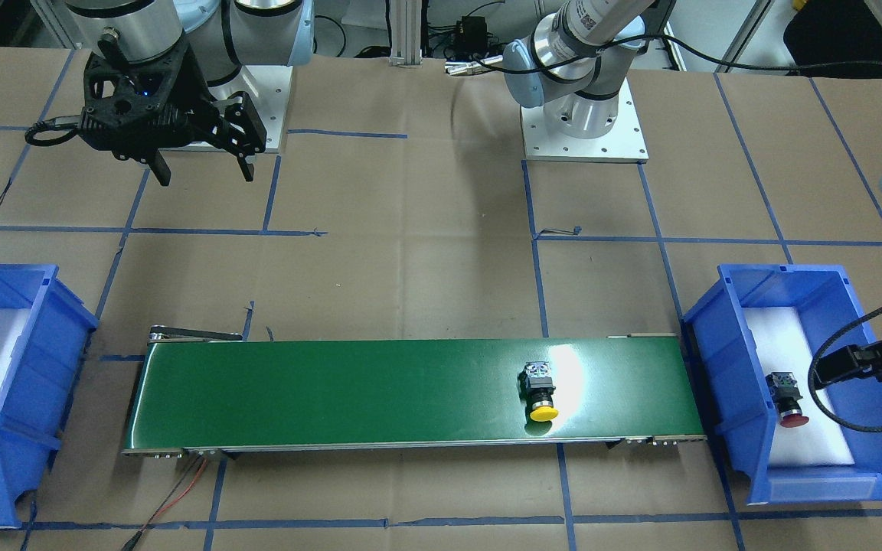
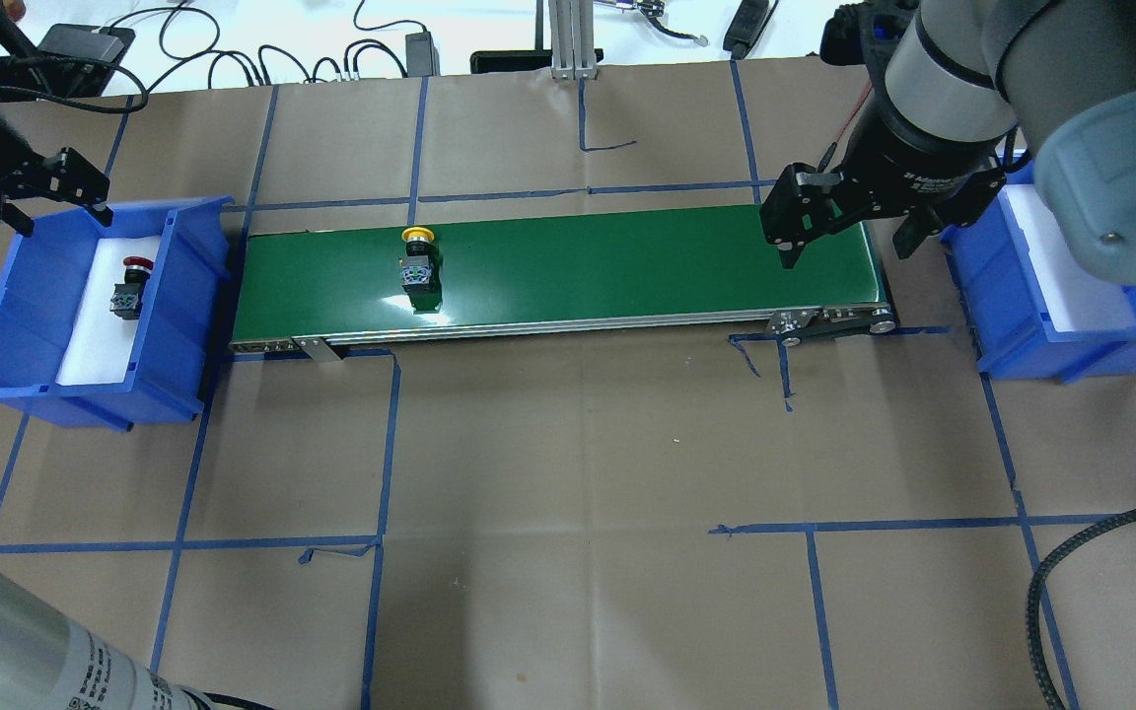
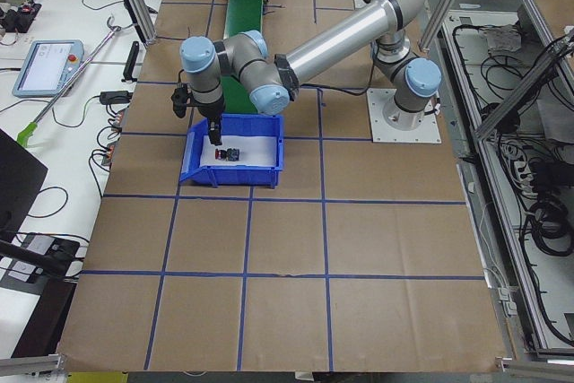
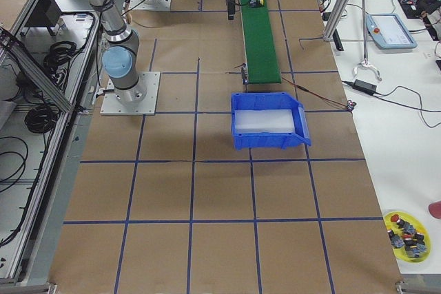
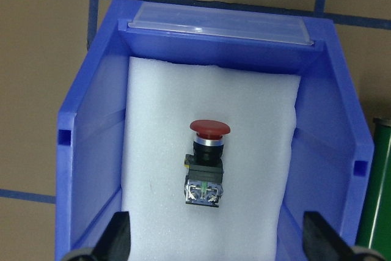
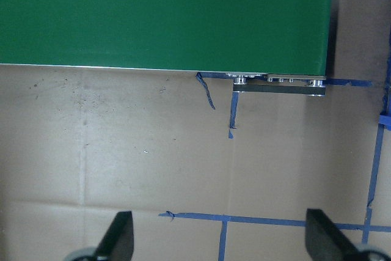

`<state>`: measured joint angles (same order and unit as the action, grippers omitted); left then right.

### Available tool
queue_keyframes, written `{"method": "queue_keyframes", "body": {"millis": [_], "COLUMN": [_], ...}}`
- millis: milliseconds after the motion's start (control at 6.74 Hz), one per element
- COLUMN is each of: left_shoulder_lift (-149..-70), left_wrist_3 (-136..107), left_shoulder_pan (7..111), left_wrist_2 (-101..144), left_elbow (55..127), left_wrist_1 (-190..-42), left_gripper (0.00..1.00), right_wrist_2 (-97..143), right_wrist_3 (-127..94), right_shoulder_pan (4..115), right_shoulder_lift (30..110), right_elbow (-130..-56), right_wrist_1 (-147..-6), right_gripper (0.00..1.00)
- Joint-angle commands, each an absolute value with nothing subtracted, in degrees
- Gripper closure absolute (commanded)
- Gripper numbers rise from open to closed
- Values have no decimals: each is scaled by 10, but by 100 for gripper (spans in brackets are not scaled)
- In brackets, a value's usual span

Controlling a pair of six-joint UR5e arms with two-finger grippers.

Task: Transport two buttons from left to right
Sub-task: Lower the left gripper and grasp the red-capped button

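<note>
No text, number or brand can be read with certainty in any view. White lettering runs round the black wrist collar (image 2: 926, 179) of the right arm (image 2: 953, 69). The left arm (image 1: 602, 30) carries a white printed sticker (image 1: 588, 11) in the front-facing view and a second printed label (image 2: 106, 676) at the bottom-left corner of the overhead view, but all three markings are too small and blurred to make out. The screen of the teach pendant (image 3: 47, 67) in the left side view is likewise illegible.
</note>
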<state>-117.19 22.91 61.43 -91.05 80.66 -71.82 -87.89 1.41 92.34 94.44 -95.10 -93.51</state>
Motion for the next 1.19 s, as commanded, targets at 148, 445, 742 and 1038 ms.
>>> {"method": "queue_keyframes", "body": {"millis": [148,445,742,1038], "left_shoulder_lift": [-1199,-1232,-1233,-1232], "left_wrist_3": [254,258,261,260], "left_shoulder_pan": [612,612,612,612], "left_wrist_2": [-910,-910,-911,-913], "left_elbow": [873,887,888,889], "left_wrist_1": [-610,-556,-559,-570], "left_gripper": [0,0,0,14], "right_wrist_2": [-879,-879,-879,-879], "right_wrist_3": [14,14,14,14], "right_shoulder_pan": [923,924,923,924], "right_shoulder_lift": [944,944,944,943], "right_elbow": [-951,-951,-951,-951], "right_wrist_1": [-935,-935,-935,-935], "right_gripper": [0,0,0,0]}}
